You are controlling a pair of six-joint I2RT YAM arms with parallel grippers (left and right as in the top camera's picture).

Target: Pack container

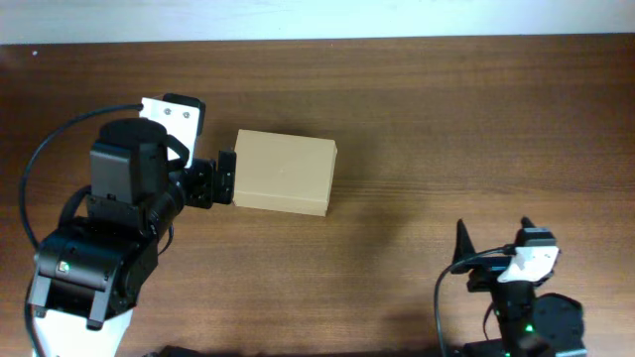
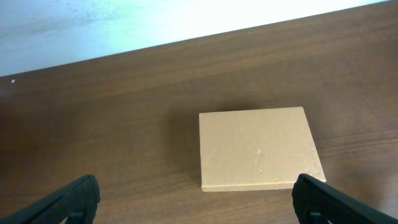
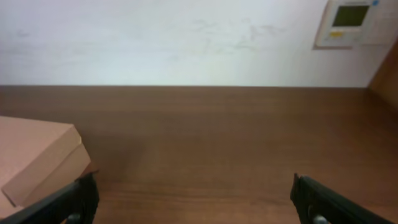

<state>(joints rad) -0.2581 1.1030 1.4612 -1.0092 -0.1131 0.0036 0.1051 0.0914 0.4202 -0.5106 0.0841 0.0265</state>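
Fingers of the left gripper [image 1: 227, 177] sat just beside the short left end of the container [image 1: 285, 172] in the overhead view; whether they touched it could not be told from above. The tan box lay flat, lid shut, on the brown table [image 1: 446, 119], left of centre. The right gripper [image 1: 493, 231] was well apart from it, near the table's front right.

From the left wrist, the left gripper [image 2: 196, 183] was spread wide, one dark fingertip in each lower corner (nothing pinched), with the container [image 2: 258, 149] ahead, nearer the right-hand tip.

From the right wrist, the right gripper [image 3: 193, 186] was likewise spread and held nothing; the container [image 3: 34, 158] showed at the left edge, beside one fingertip.
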